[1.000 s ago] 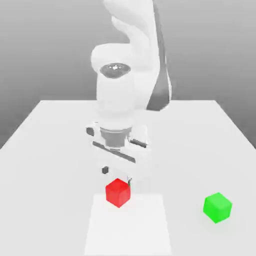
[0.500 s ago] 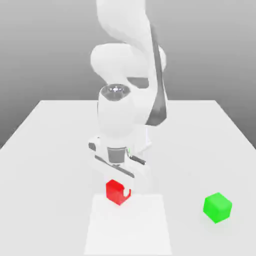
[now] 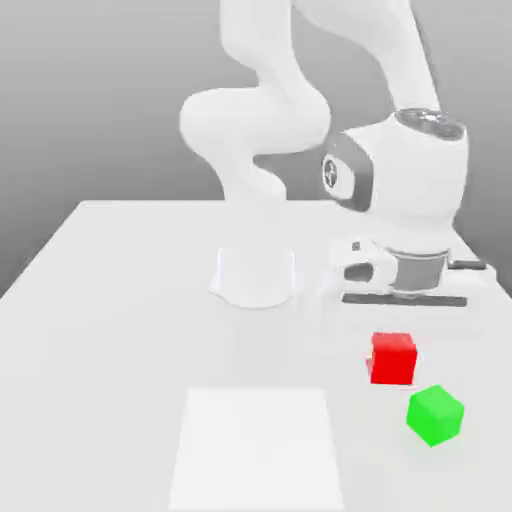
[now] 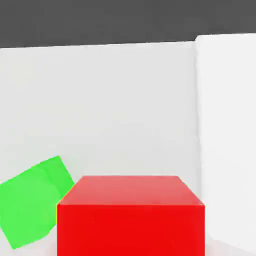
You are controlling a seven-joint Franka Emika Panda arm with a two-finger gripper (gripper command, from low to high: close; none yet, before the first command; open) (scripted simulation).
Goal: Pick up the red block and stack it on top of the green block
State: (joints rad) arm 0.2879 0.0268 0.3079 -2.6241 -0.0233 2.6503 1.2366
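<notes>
Red fills the grip: the jaws are closed in on the red block [image 3: 393, 359], clamped on it and holding it below the white hand of the arm [image 3: 418, 180]; its faces look plain and smooth, one of them turned squarely towards the exterior view, and the hand view gives a paler red top above a deeper red side [image 4: 131, 230]. How much room lies under it, between block and desk, I can't tell from where I stand.

Bright green, the other cube, the green block [image 3: 435, 415], sits near the jaws, lower down and towards the exterior view's right; it is turned at an angle, a corner facing out, where the red one faces straight; in the exterior view the two stand a little apart, with nothing on the green one's top.

The desk [image 3: 110, 320] spreads pale grey and smooth beneath the jaws; a whiter, four-sided patch [image 3: 257, 450] lies off towards the exterior view's left of them, lower down; the arm's base [image 3: 257, 275] stands on the desk behind, also to that left of the jaws; past the far edge, the room is a plain grey backdrop [image 3: 90, 100], lighter up high and darker down by the desk.
</notes>
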